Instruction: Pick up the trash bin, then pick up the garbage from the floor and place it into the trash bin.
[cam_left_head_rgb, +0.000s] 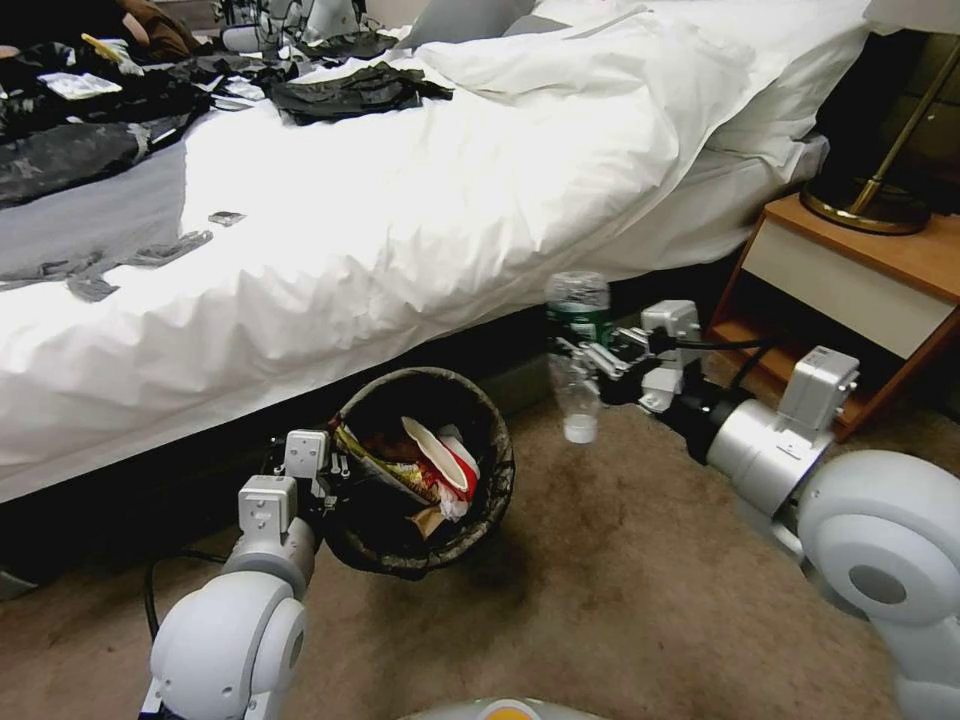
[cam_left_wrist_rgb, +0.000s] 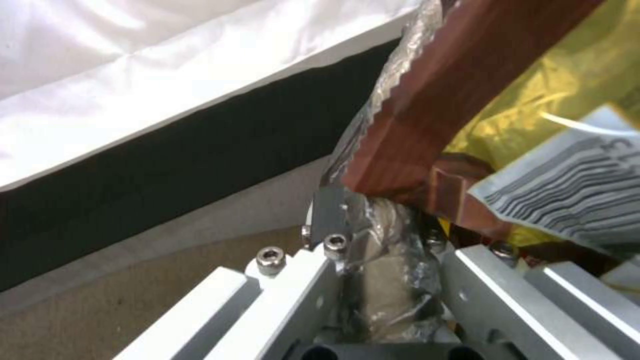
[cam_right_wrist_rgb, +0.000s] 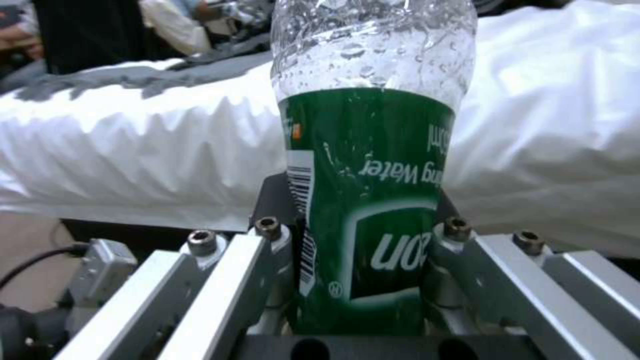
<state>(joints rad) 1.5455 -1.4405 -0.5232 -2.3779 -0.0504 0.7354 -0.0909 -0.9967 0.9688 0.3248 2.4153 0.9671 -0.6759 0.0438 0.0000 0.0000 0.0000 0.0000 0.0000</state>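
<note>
Head view | left pincer (cam_left_head_rgb: 335, 470) clamped on trash bin (cam_left_head_rgb: 480, 500) rim, bin lifted off floor (cam_left_head_rgb: 640, 600) | right pincer (cam_left_head_rgb: 580, 362) clamped on inverted clear bottle (cam_left_head_rgb: 577, 350) beside bed (cam_left_head_rgb: 400, 200)

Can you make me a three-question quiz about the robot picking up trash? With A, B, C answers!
1. Where is the trash bin?
A. On the bed
B. Held up by the left gripper, beside the bed
C. On the nightstand

2. What colour is the bottle label?
A. Green
B. Blue
C. Orange

3. How is the bottle held?
A. Lying flat
B. Cap up
C. Cap down

Answers: 1 B, the left gripper clamps the bin's rim over the floor. 2 A, the right wrist view shows a green label. 3 C, the right gripper holds it with the cap pointing down.
</note>
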